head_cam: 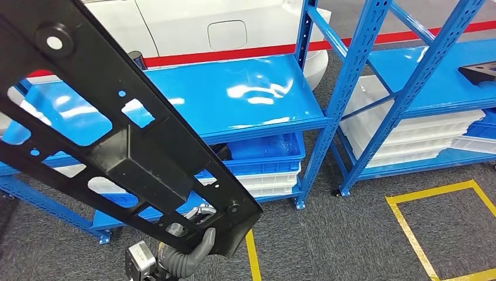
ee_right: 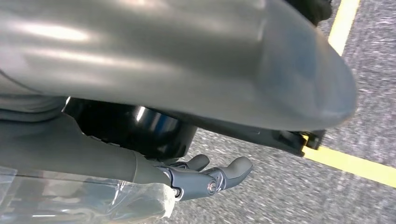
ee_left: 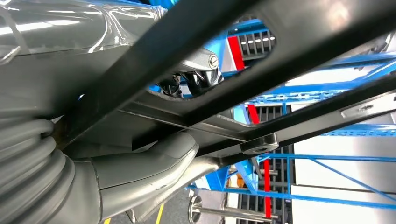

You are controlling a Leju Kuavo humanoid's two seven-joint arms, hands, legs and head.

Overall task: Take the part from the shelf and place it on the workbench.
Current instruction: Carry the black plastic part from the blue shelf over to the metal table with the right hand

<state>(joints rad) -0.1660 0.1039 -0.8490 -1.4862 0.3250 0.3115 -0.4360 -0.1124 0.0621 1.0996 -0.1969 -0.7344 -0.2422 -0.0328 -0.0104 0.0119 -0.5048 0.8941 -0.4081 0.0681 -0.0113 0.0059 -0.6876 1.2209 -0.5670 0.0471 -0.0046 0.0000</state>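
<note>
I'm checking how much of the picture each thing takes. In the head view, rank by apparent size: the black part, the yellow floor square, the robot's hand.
1. Black part, largest, though nearness to the camera inflates it.
2. Yellow floor square, cut off by the picture's edge.
3. Right hand, smallest, gripping the part's lower end.

I see two blue shelf racks standing side by side on grey carpet marked with yellow tape lines. The left rack's upper shelf is glossy blue. Below it sit a blue bin and white trays. On the right rack, a dark object, possibly another part, lies above stacked white trays.
</note>
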